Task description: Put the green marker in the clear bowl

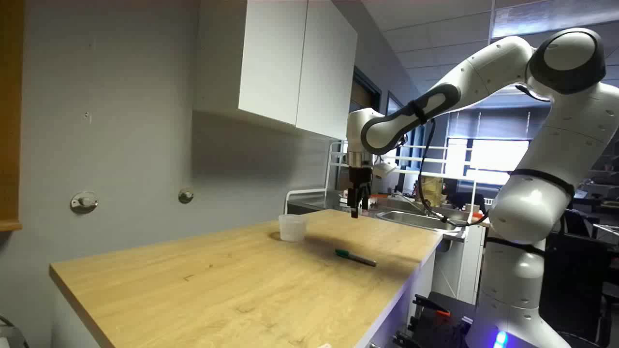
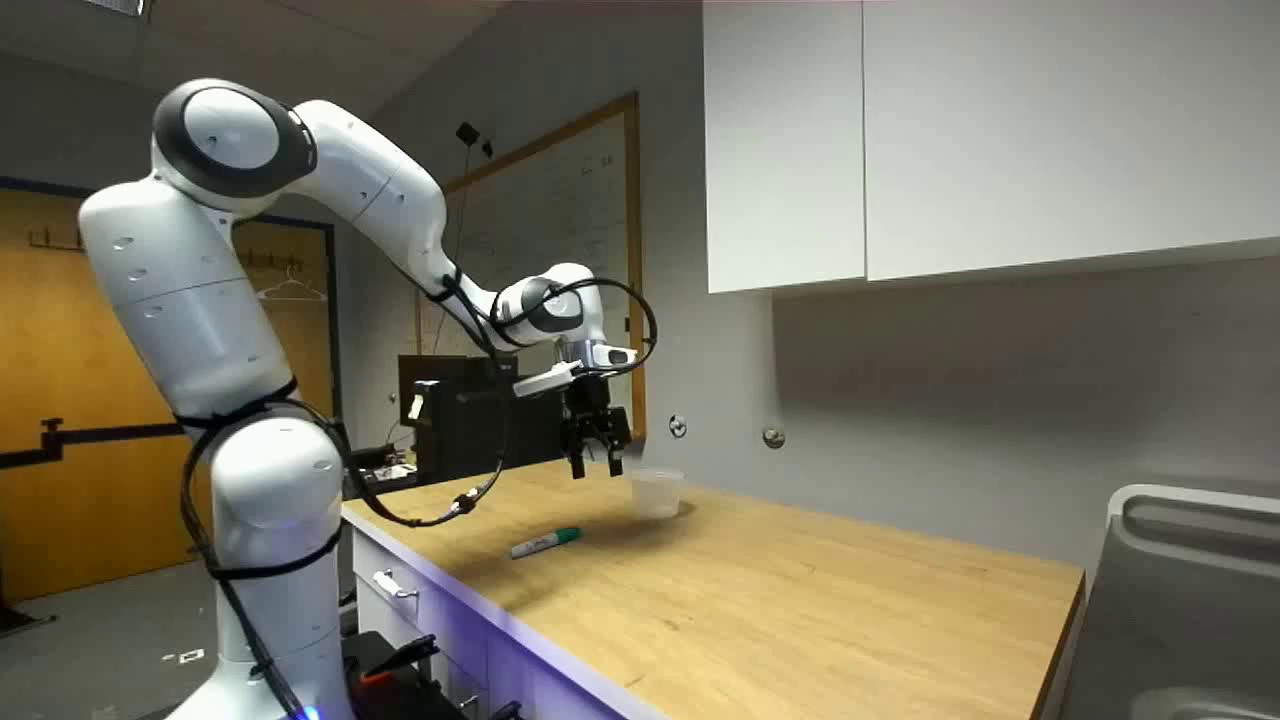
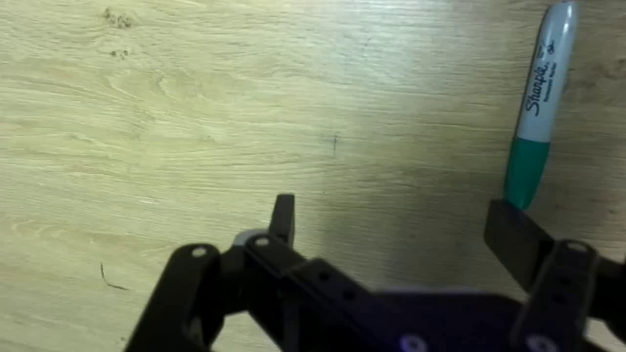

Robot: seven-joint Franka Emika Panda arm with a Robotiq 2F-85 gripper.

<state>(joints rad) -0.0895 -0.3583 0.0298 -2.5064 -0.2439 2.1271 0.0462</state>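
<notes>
The green marker lies flat on the wooden counter, with a grey barrel and a green cap. It shows in both exterior views point(image 1: 355, 257) point(image 2: 545, 542) and at the upper right of the wrist view point(image 3: 543, 93). The clear bowl, a small whitish translucent cup, stands upright nearer the wall in both exterior views point(image 1: 292, 228) point(image 2: 657, 494). I cannot make it out in the wrist view. My gripper point(image 1: 358, 212) point(image 2: 597, 470) hangs above the counter, pointing down, open and empty. In the wrist view its fingers point(image 3: 391, 203) are wide apart; the right fingertip overlaps the cap's end in the picture.
The counter point(image 1: 232, 285) point(image 2: 800, 590) runs along a grey wall. White wall cabinets point(image 1: 275, 63) point(image 2: 980, 140) hang above it. A sink point(image 1: 416, 220) and a white wire rack point(image 1: 309, 192) are beyond the counter's far end in an exterior view.
</notes>
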